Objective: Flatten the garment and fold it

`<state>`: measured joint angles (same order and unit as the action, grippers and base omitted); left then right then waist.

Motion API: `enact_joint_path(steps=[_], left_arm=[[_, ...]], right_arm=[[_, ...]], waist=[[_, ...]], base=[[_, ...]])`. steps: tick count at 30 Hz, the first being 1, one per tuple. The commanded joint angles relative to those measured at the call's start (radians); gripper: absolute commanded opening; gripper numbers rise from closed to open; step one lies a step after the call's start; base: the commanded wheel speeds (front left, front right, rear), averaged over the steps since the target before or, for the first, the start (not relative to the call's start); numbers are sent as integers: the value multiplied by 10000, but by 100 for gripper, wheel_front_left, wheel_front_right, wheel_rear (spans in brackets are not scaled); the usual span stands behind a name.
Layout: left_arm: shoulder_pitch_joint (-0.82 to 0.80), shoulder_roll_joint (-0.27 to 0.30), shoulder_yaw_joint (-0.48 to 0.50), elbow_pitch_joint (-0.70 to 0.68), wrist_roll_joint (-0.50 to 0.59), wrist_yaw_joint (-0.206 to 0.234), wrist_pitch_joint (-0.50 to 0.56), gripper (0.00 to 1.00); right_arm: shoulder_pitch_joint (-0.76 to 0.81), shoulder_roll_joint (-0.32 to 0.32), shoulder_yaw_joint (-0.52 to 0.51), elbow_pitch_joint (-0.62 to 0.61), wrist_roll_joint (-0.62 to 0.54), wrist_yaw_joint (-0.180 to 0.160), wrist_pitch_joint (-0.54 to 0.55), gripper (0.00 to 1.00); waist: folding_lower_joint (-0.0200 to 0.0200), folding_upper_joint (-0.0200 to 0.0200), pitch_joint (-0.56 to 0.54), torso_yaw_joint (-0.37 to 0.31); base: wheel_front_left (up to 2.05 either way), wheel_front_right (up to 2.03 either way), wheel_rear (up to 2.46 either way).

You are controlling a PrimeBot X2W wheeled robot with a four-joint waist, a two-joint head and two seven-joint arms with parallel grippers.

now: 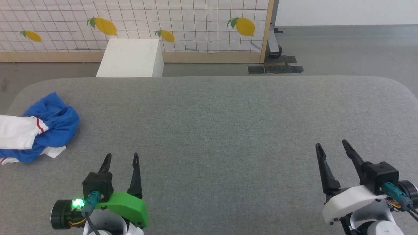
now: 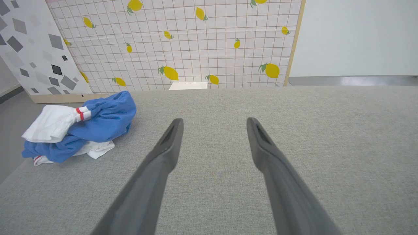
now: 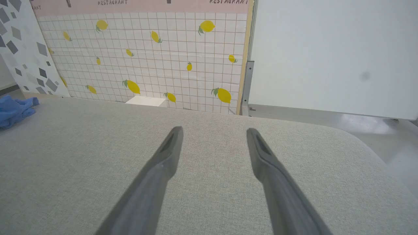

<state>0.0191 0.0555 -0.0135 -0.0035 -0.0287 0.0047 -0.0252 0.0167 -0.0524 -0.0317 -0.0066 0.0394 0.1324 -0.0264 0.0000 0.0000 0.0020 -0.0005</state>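
Grey table (image 1: 228,130), garment (image 1: 49,127) bunched at its left edge — both pincers spread and empty.
You have the blue-and-white heap, red trim showing, crumpled against the left edge. Your left pincer (image 1: 121,156) sits by the near edge, fingers apart, the heap ahead and to its left, not touching. Your right pincer (image 1: 330,143) — fingers apart too — is toward the near right corner, well apart from it.

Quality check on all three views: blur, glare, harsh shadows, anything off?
Head view: sharp, even light, faint shadows; green LED blooms. Left wrist view: garment crisp, left gripper soft close to the lens. Right wrist view: glare on the floor, faint dark smudge on the wall.
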Motion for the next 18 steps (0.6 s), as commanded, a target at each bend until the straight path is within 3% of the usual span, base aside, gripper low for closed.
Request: enact_joint_path(steps=[1,18], left_arm=[[-80,-7,-29,7,-104,90,-97,100],[-120,-14,-101,-68,-477,179,-447,100]], right_arm=[[13,3,-64,-121,162,-2,-97,100],[116,6,-248,-519,843,-4,-445,100]], waist=[[0,0,2,-1],[0,0,2,-1]], base=[[0,0,0],[0,0,0]])
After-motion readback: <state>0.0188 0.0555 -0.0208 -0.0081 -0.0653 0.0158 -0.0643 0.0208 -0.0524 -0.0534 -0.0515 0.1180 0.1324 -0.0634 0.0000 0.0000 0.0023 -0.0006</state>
